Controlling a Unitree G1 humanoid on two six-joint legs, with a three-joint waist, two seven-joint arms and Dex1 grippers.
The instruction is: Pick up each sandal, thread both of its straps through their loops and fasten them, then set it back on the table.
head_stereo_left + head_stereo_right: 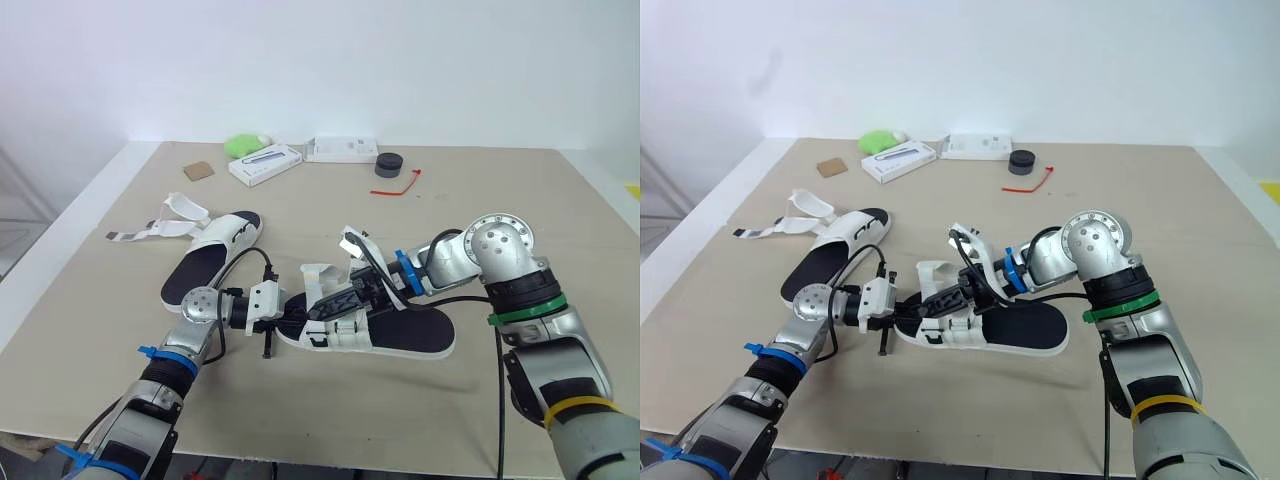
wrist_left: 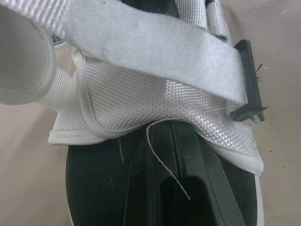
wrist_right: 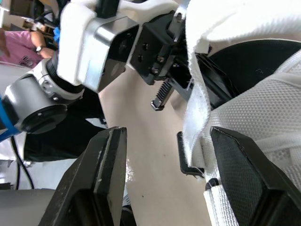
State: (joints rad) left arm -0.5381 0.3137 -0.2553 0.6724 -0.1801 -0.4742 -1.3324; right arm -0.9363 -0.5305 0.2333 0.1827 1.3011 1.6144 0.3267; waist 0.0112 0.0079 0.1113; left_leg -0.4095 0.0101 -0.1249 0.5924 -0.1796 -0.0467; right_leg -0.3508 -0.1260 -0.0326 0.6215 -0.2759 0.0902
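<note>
1. Worktop [image 1: 480, 200]: pale, flat board. It carries both sandals, with small clutter along its far edge, well apart from the work.

2. Near sandal [image 1: 410, 335]: lies at the middle of the worktop, sole down, with my two hands at its toe end. It has a black footbed on a white sole. I judge it light, and the sole springy rather than rigid. It would be best steadied by the sole edge, leaving the straps free.

3. Far sandal [image 1: 205, 265]: lies on the worktop to my left, near the first. Its straps are splayed open and not yet fastened. I expect it to handle the same way.

4. My right hand [image 3: 167, 134]: its fingers stand wide apart on either side of a white strap edge, clamped on nothing.

5. My left hand [image 1: 295, 318]: it is pushed in low over the footbed, under the straps. It is closed.

6. Woven strap [image 2: 155, 99]: broad white webbing arched across the footbed. It is soft and floppy and will fold rather than push, so I would pinch it close to the free end.

7. Fuzzy fastening strap [image 2: 141, 42]: lies across the woven one. It is likely to cling wherever it touches.

8. Black plastic loop [image 2: 249, 80]: small and stiff, at the strap's end. The slot is narrow, so the strap must go in flat.

9. Loose thread [image 2: 164, 160]: a fray trailing from the webbing that might snag.
</note>
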